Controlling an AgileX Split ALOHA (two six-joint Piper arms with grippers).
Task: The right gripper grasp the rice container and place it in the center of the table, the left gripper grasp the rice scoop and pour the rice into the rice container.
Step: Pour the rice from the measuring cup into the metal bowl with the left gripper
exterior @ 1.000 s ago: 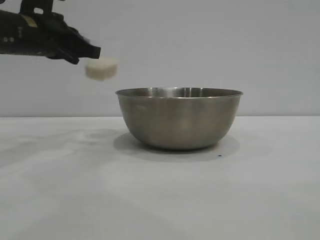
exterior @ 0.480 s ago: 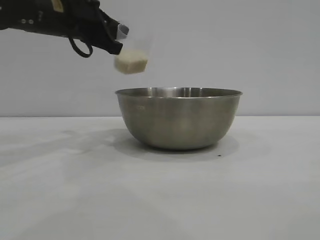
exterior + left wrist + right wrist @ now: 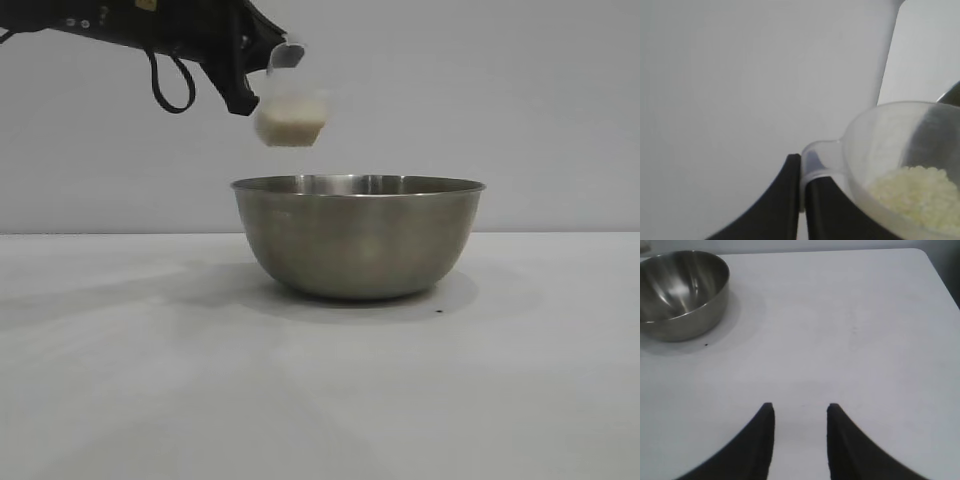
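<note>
Since a second ago the left gripper (image 3: pixel 262 78) has carried the rice scoop (image 3: pixel 290 110) rightward and a little upward in the exterior view, from well short of the rice container (image 3: pixel 358 236) to a spot just over its near rim, and has rolled so the cup now leans. Its fingers (image 3: pixel 807 200) are clenched on the scoop's loop handle, as the left wrist view shows, with the rice (image 3: pixel 917 192) heaped low in the cup and none yet falling.

From that gripper, the rice container lies below and ahead, toward the far side of the reach; its open mouth faces up and its centre is still further along than the scoop's lip. The scoop hangs clear above the rim, not touching it. I judge the coming move turns on this: the cup's mouth must tip toward the bowl's middle, so a little more travel in the same direction would keep grains from spilling over the near edge.

The right gripper (image 3: pixel 799 440) is parked well apart from the bowl, low over the worktop (image 3: pixel 850 330), its fingers released and holding nothing. The left arm is plainly the nearer one.

Room is generous: bare worktop surrounds the bowl on every visible side, and nothing stands between the scoop and the bowl's opening.
</note>
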